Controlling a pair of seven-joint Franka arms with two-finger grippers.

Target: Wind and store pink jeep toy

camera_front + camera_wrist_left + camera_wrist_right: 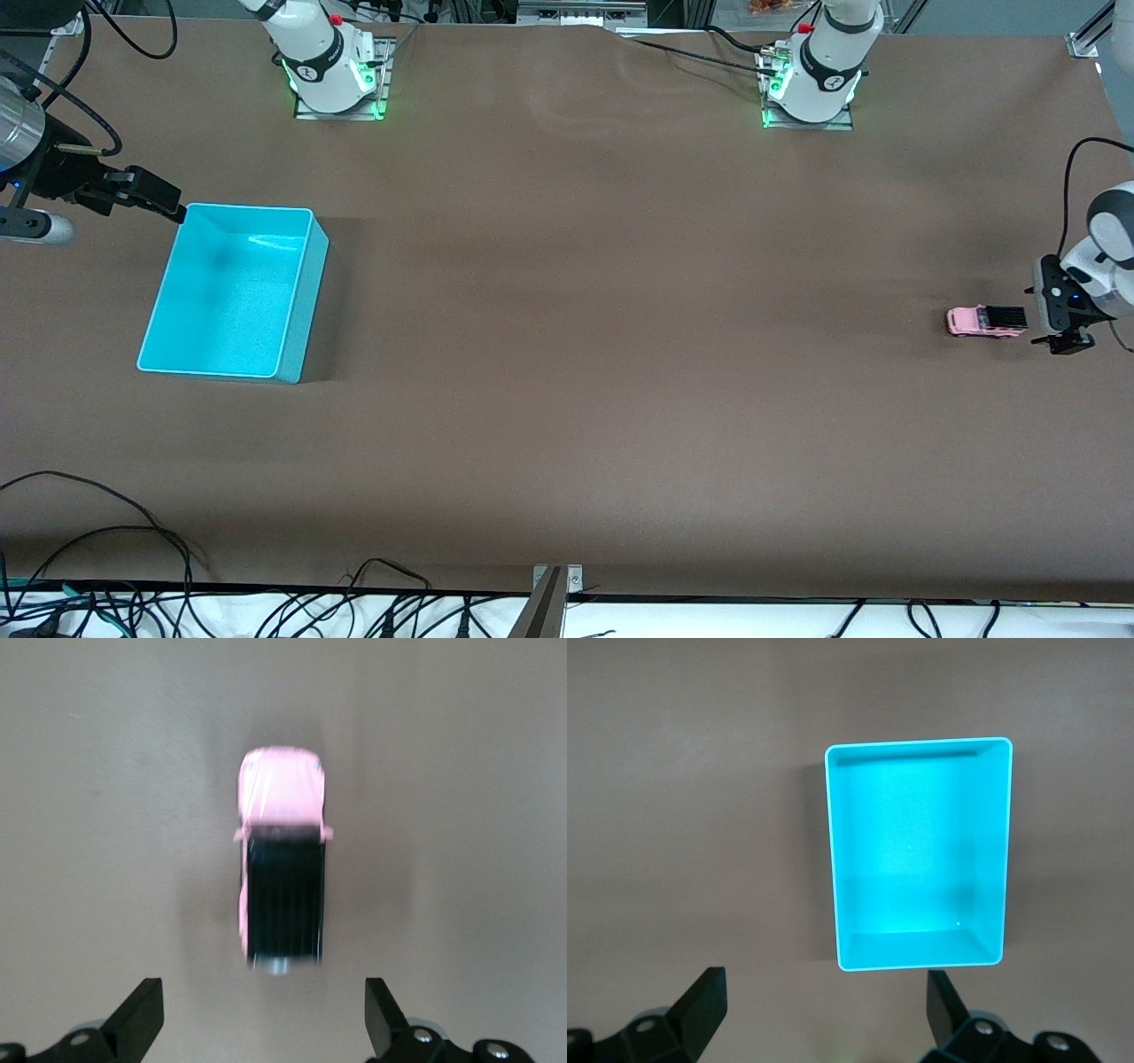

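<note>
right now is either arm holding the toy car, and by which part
Nothing is held. The toy car sits on the table, beside the open left gripper; the right gripper is open too.

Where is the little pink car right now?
The pink jeep toy sits on the brown table at the left arm's end, beside the open left gripper and well apart from the cyan bin.

We count one pink jeep toy (986, 321) on the table (620, 354), one cyan bin (232, 291), two robot arms with two bases along the table's edge, and two grippers: the left gripper (1059, 341) and the right gripper (151, 197), each with two fingers spread apart
</note>
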